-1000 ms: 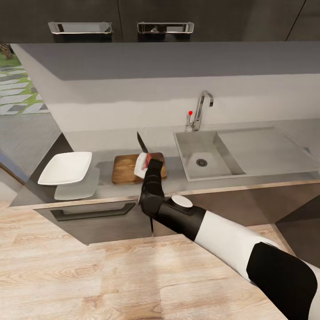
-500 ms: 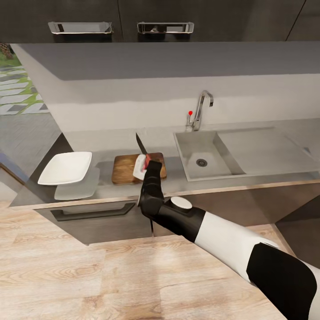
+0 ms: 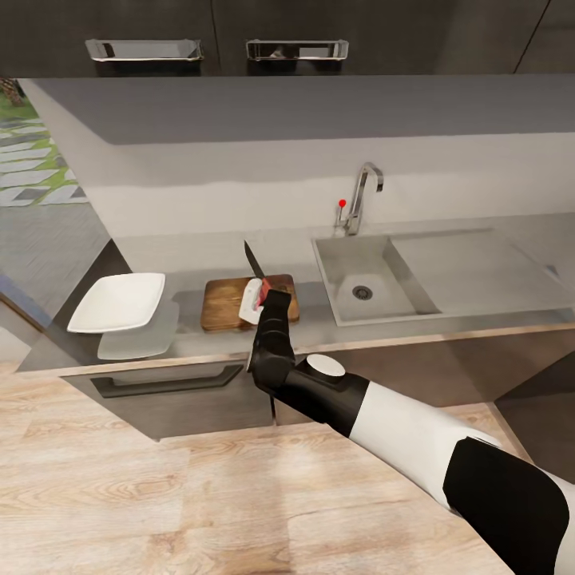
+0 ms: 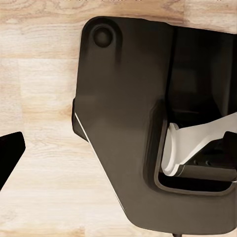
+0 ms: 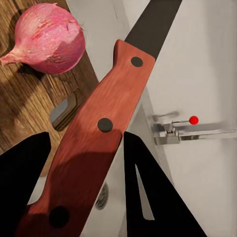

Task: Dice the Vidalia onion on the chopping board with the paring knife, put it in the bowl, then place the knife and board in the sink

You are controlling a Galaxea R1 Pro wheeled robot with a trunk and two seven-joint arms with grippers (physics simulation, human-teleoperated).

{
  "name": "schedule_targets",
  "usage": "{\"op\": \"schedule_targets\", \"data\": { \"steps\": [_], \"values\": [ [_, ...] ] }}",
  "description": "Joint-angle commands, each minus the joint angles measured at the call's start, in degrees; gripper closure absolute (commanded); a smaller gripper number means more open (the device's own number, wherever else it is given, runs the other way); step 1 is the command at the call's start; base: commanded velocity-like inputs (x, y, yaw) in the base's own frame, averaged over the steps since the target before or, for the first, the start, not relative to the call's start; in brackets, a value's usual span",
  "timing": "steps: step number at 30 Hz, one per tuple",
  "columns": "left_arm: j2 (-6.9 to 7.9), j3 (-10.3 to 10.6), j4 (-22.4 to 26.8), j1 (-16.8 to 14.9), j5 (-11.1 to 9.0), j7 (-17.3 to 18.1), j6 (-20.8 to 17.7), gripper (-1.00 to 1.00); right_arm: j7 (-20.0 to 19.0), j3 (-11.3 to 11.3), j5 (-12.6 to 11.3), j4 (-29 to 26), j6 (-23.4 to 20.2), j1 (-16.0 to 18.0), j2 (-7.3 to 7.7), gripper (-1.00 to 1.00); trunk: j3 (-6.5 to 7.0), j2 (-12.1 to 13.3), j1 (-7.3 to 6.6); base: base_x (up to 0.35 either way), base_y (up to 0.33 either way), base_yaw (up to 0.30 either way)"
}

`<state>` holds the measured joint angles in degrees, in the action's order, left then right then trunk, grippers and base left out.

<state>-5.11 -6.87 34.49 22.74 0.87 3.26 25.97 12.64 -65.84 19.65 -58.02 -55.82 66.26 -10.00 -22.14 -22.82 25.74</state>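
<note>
My right gripper (image 3: 257, 294) is shut on the paring knife (image 3: 252, 259), whose dark blade points up and away over the brown chopping board (image 3: 228, 307). In the right wrist view the black fingers (image 5: 148, 192) clamp the knife's red-brown riveted handle (image 5: 98, 133). The pinkish Vidalia onion (image 5: 49, 37) lies whole on the board (image 5: 19, 98) beside the blade's line, apart from it. The white squarish bowl (image 3: 118, 301) sits on the countertop (image 3: 319, 319) left of the board. The grey sink (image 3: 375, 275) lies to the board's right. One dark left finger (image 4: 10, 153) shows over the floor.
The chrome tap (image 3: 361, 196) with its red knob (image 3: 343, 203) stands behind the sink. Dark upper cabinets (image 3: 216, 48) hang above the counter. The robot's dark base (image 4: 128, 123) is over light wood floor (image 3: 160, 495). A drawer handle (image 3: 168, 379) is below the counter edge.
The right gripper and the knife have sunk slightly toward the board and shifted a touch left. Everything else is as before.
</note>
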Motion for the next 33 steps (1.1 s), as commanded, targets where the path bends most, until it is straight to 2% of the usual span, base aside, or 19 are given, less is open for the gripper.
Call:
{"op": "schedule_targets", "data": {
  "steps": [1,14,23,33],
  "values": [
    [-0.08,-0.34,0.11,0.03,0.09,0.36,0.04,-1.0,0.61,-0.22,-0.49,0.01,-0.26,0.1,0.0,1.0,-0.09,-0.1,0.04,0.114,-0.035,0.0],
    [-0.07,-0.34,0.06,0.03,0.09,0.34,0.11,-1.0,0.37,-0.26,-0.6,0.14,-0.17,-1.8,0.0,1.0,-0.09,-0.1,0.04,0.033,-0.016,0.0],
    [-0.03,-0.34,0.05,0.03,0.09,0.34,0.11,-1.0,0.38,-0.26,-2.13,0.18,-0.17,-2.01,0.0,1.0,-0.11,-0.1,0.04,0.0,0.0,0.0],
    [-0.04,-0.34,0.05,0.03,0.09,0.34,0.11,-1.0,0.37,-0.26,-2.16,0.18,-0.17,-2.01,0.0,1.0,-0.84,-0.1,0.04,0.0,0.0,0.0]
  ]
}}
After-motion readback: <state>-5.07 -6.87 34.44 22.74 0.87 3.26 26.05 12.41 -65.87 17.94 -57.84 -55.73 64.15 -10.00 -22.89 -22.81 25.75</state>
